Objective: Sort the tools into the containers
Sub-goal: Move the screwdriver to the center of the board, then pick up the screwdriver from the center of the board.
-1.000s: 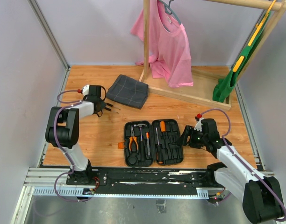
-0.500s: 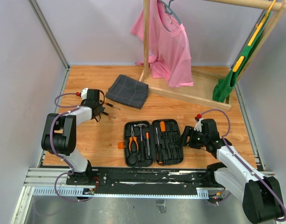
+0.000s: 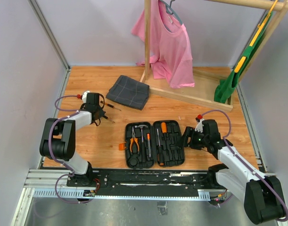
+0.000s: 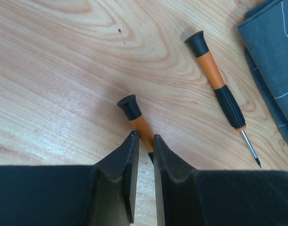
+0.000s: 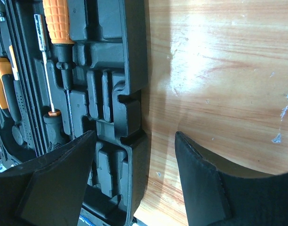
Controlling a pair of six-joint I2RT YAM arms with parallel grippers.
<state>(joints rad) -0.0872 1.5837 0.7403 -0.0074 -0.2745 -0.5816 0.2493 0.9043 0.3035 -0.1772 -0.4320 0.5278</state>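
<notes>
Left gripper [image 4: 144, 141] has narrowed its jaws, now around the orange shank of a slim screwdriver [image 4: 132, 109], cap poking ahead of the fingertips; second screwdriver [image 4: 218, 89] lies loose ahead-right; we judge the pick still under way, the carry to the tool case [image 3: 155, 143] pending; right gripper [image 5: 134, 155] hangs wide, empty, over the case's edge.
</notes>
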